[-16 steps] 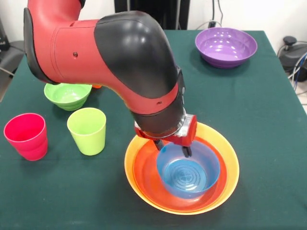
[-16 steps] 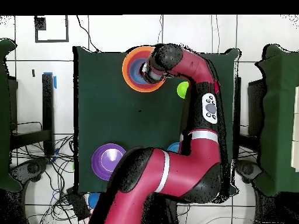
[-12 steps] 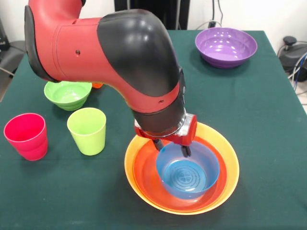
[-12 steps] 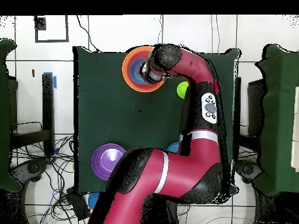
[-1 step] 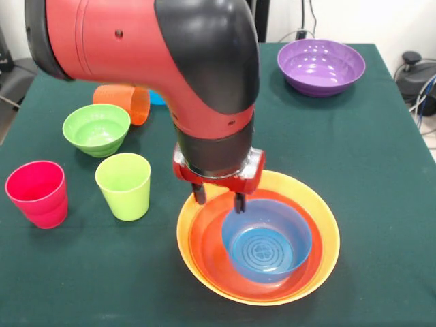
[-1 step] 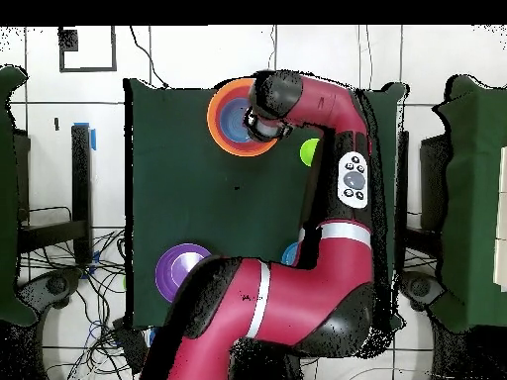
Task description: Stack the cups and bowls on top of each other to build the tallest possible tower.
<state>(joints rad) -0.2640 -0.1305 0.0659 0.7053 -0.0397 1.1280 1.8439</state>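
The end effector hangs open and empty over the blue bowl nested in the red-orange bowl; a careless sweep could clip the lime green cup.

Three bowls nested front-centre on the surface. Hand above their back-left rim. Three cups left. Another bowl back right, well apart.
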